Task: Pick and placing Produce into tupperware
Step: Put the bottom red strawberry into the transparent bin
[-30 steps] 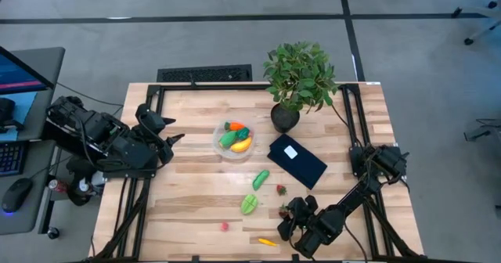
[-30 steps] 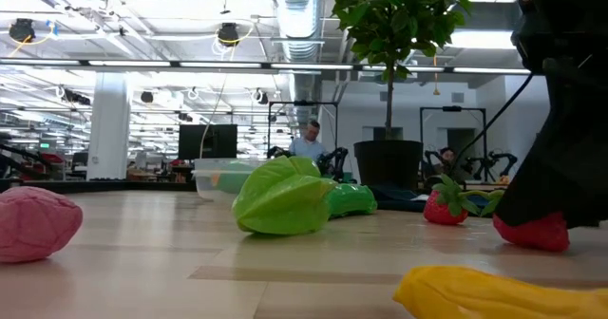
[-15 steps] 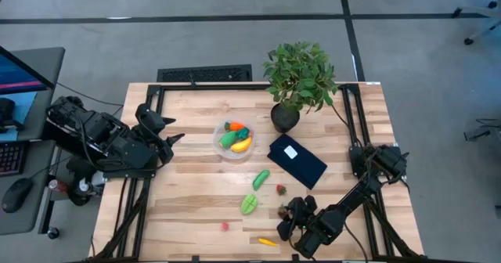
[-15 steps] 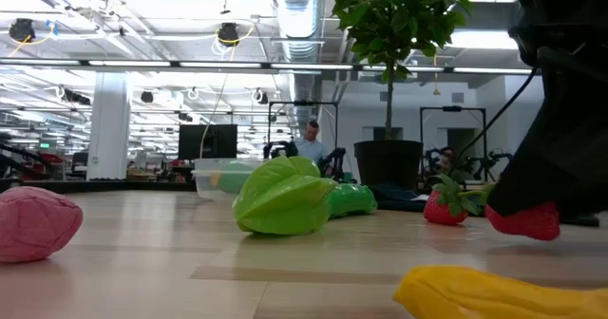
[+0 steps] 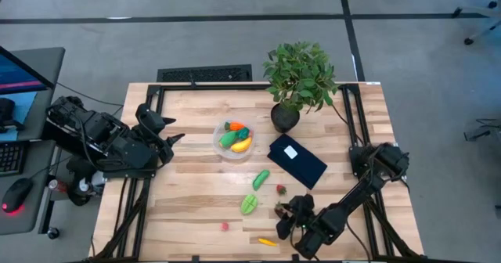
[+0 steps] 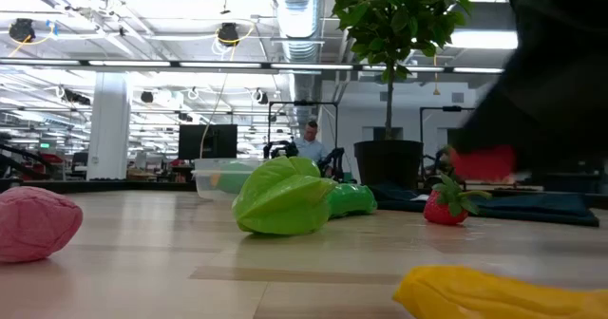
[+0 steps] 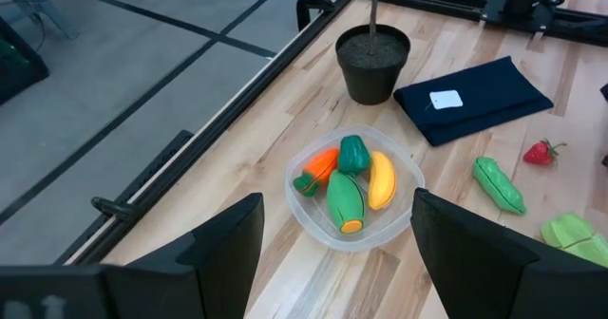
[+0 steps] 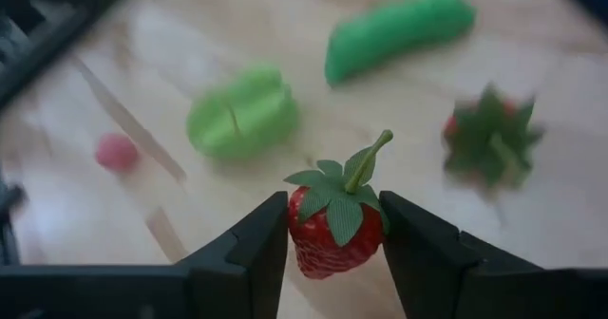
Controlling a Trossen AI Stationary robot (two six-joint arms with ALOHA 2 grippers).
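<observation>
The clear round tupperware (image 5: 218,142) stands mid-table with an orange carrot, green pieces and a yellow banana inside; the left wrist view shows it too (image 7: 306,215). My right gripper (image 5: 283,211), near the table's front right, is shut on a red strawberry (image 8: 332,234). On the wood lie a green cucumber (image 5: 261,178), a second strawberry (image 5: 280,189), a green ribbed fruit (image 5: 249,205), a pink piece (image 5: 224,225) and a yellow-orange piece (image 5: 267,241). My left gripper (image 5: 168,138) waits open at the table's left side, above it. My right gripper pinches the strawberry by its two red sides (image 8: 302,235), one finger on each. The fingers slant down from the table's near right. The berry is lifted clear of the table (image 6: 483,162), its green cap and stem (image 8: 366,162) turned toward the wrist camera.
A leafy potted plant (image 5: 297,79) stands at the far right of the table, and a dark blue flat rectangle with a white label (image 5: 297,160) lies in front of it. A person (image 6: 309,143) is in the room behind.
My right gripper has risen a little and tipped, staying shut on the strawberry. The berry, which touched the wood a second ago, now hangs clear above the table.
</observation>
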